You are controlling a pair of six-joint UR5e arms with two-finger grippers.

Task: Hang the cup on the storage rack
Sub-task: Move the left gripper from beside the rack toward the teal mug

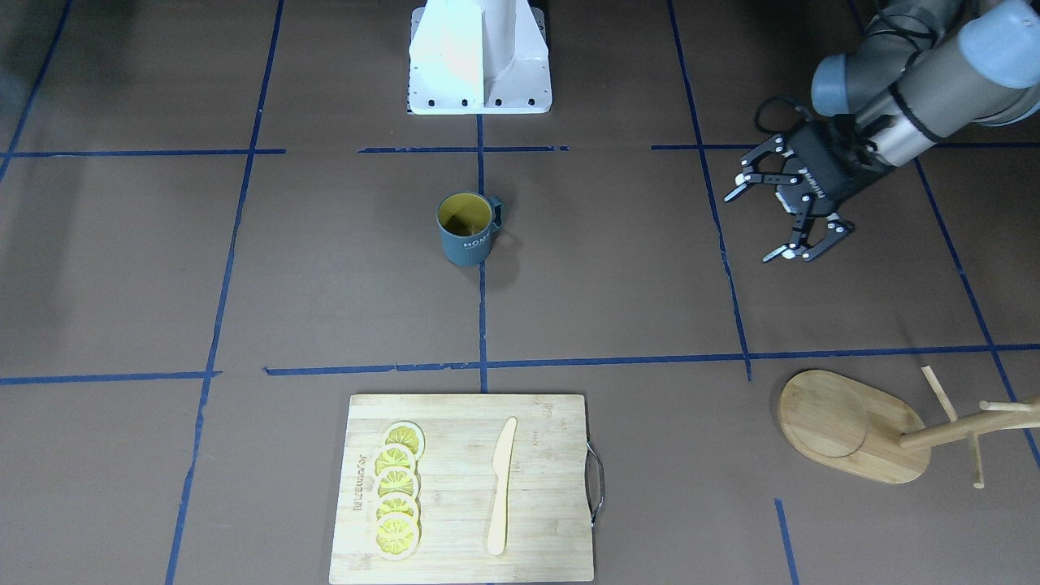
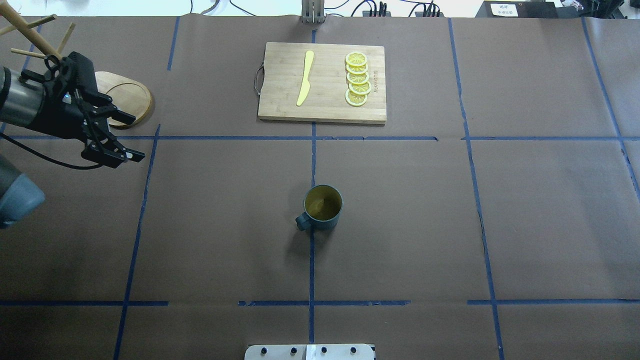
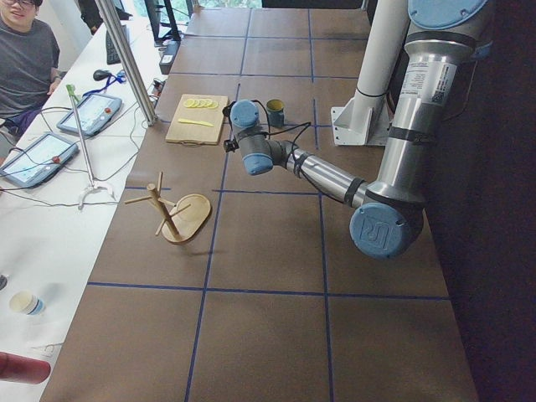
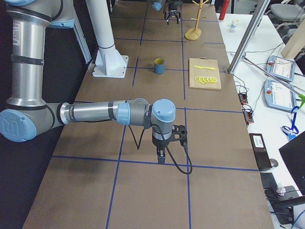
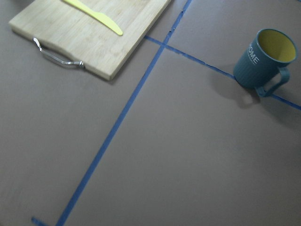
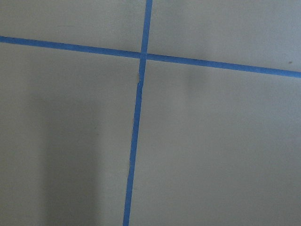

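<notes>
Two tools: left tool [image 1: 754,227] spread wide, right tool [image 4: 161,158] spread wide too, storage rack [image 1: 845,426] partly cut off

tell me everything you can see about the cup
The cup is a dark blue-grey mug with a yellow inside, white HOME lettering on its side and one squarish handle. It looks ceramic and empty. It stands upright, mouth up, near the middle of the brown table, over a blue tape line, its handle turned toward the robot's left and slightly toward its base. Only the table touches it.
</notes>
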